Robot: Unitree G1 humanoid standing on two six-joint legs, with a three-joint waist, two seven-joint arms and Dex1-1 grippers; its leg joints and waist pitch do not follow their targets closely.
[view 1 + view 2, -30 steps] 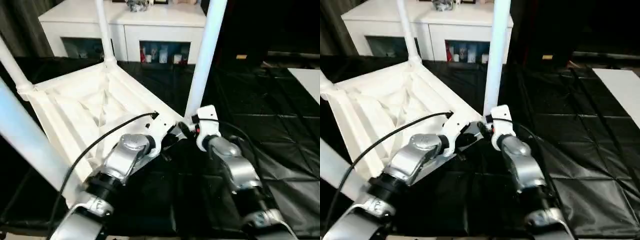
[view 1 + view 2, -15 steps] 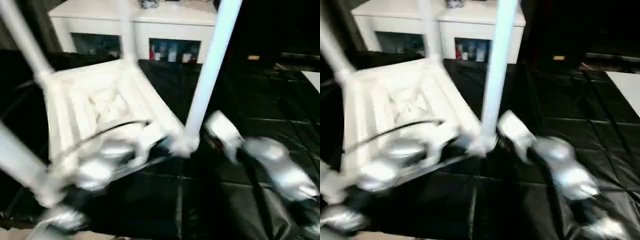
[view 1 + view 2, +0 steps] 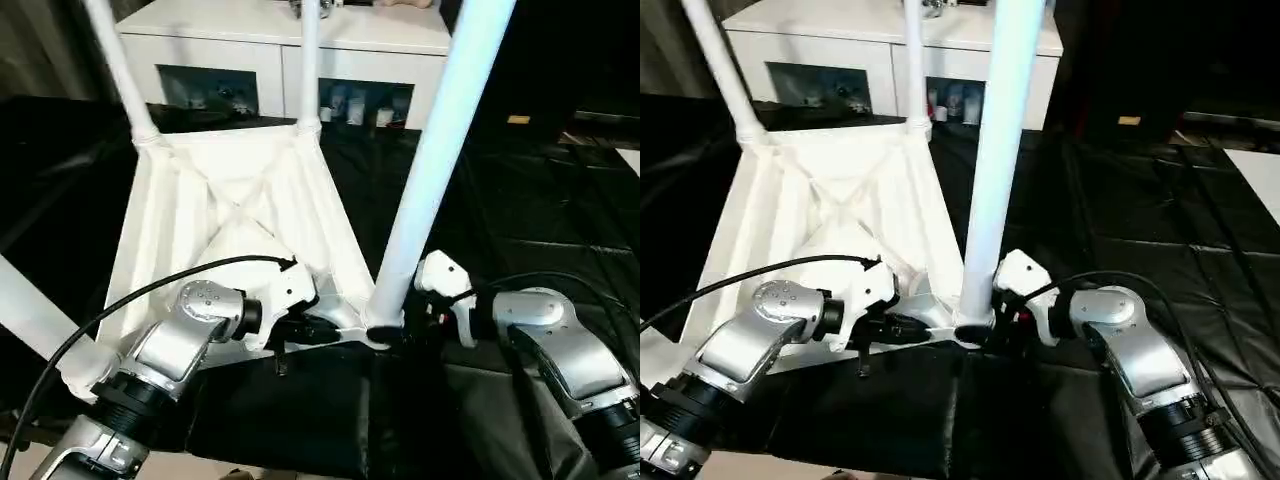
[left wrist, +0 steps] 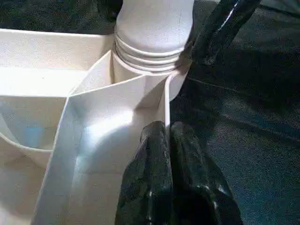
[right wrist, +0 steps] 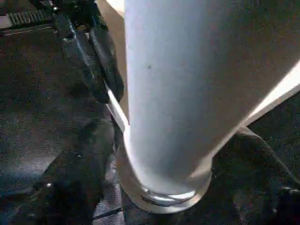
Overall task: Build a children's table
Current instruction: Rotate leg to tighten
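The upturned children's table (image 3: pixel 225 215) lies underside-up on the black mat (image 3: pixel 520 220), legs rising. The left gripper (image 4: pixel 168 136), at seven o'clock, clenches the tabletop's edge wall beside the near leg (image 3: pixel 430 170). The right gripper (image 3: pixel 1005 325), at five o'clock, straddles that leg's base; whether it grips, I cannot tell.

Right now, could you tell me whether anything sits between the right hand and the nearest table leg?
Nothing visible does. The right hand is right at the base of the nearest leg, where it meets the corner socket; the left hand pinches the tabletop rim beside it.
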